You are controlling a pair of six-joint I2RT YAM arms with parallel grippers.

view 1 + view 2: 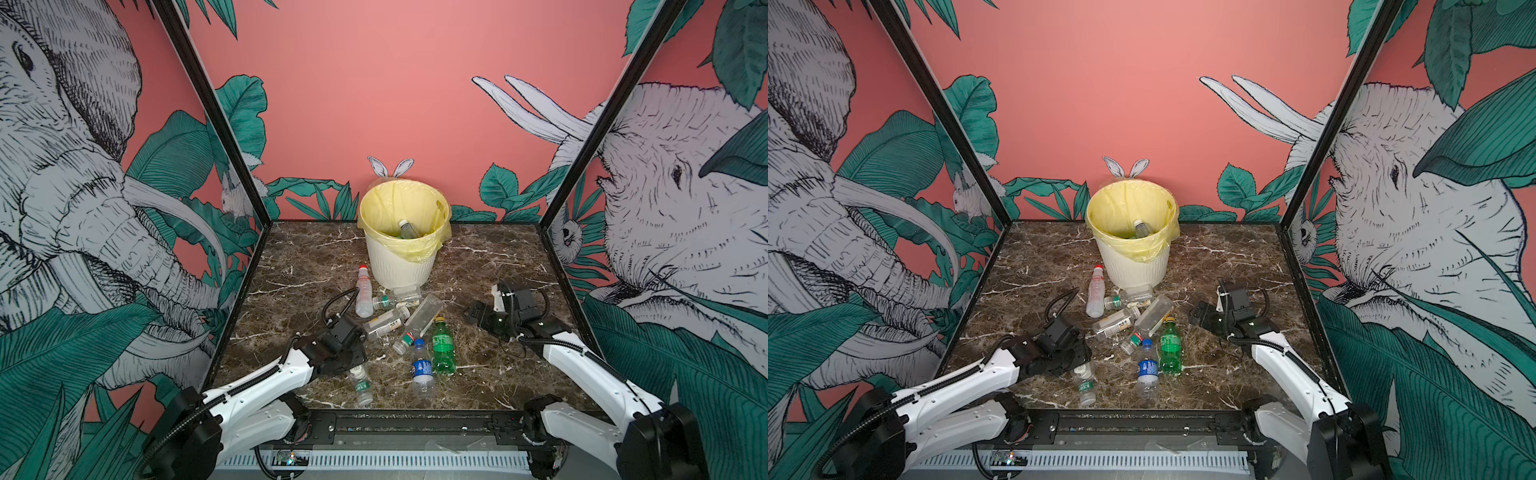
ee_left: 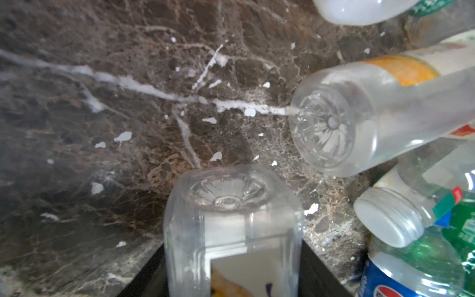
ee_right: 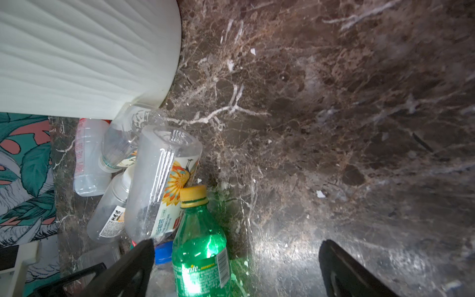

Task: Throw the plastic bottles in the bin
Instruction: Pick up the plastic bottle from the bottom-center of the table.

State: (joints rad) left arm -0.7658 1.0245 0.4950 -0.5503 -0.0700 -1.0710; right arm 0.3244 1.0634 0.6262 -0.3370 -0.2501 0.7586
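Observation:
My left gripper is closing on a clear square-sided bottle; its black jaws don't yet press the flat sides. That bottle juts out below the gripper near the table's front. Several more plastic bottles lie in a pile mid-table: a frosted red-capped one, an orange-labelled one, a blue-labelled one and a green one. The bin stands behind the pile with a bottle inside. To the right of the pile, my right gripper is open; the green bottle lies by one finger.
The dark marble table is boxed in by patterned walls left, right and behind, with a black rail along the front. A long clear bottle and a green-capped one lie close under the bin's front.

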